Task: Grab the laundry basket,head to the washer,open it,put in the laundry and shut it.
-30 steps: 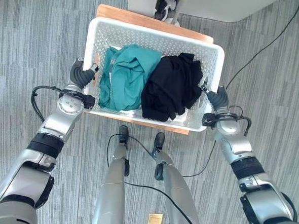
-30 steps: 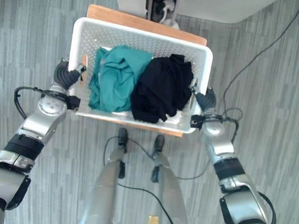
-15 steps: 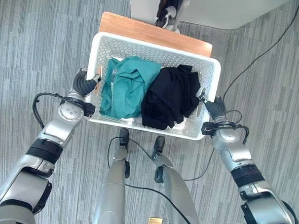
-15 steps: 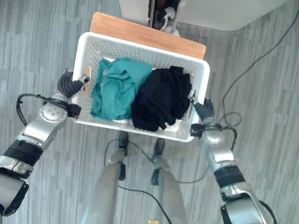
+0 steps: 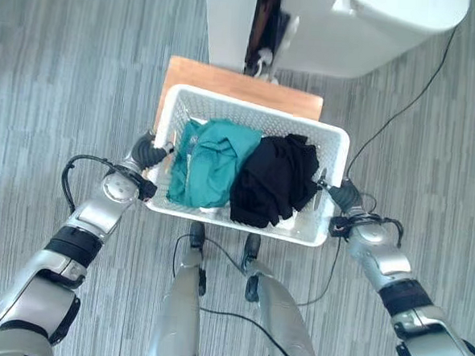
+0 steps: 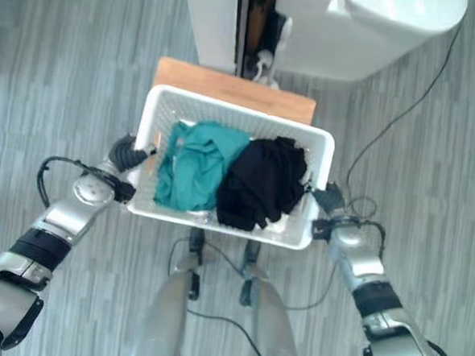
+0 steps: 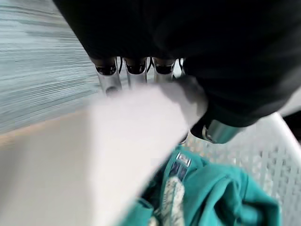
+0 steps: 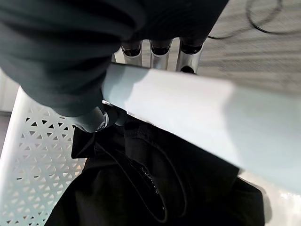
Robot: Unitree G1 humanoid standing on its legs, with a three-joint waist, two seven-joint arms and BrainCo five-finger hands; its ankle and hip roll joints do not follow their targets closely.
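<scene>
A white perforated laundry basket [image 5: 250,110] hangs in front of me, clear of the wooden table [image 5: 227,83] behind it. It holds a teal garment [image 5: 210,160] on the left and a black garment [image 5: 274,180] on the right. My left hand [image 5: 149,151] is shut on the basket's left rim, with its fingers [image 7: 127,70] curled over the edge. My right hand [image 5: 339,195] is shut on the right rim, where its fingers [image 8: 160,52] wrap the edge. The white washer [image 5: 343,27] stands just beyond the table.
A small wooden table sits between the basket and the washer. A dark gap [image 5: 265,18] with a white hose shows beside the washer. A black cable [image 5: 412,100] runs across the grey carpet at the right.
The basket has come up off the wooden table and toward me in both hands. The camera has shifted, showing more of the washer.
</scene>
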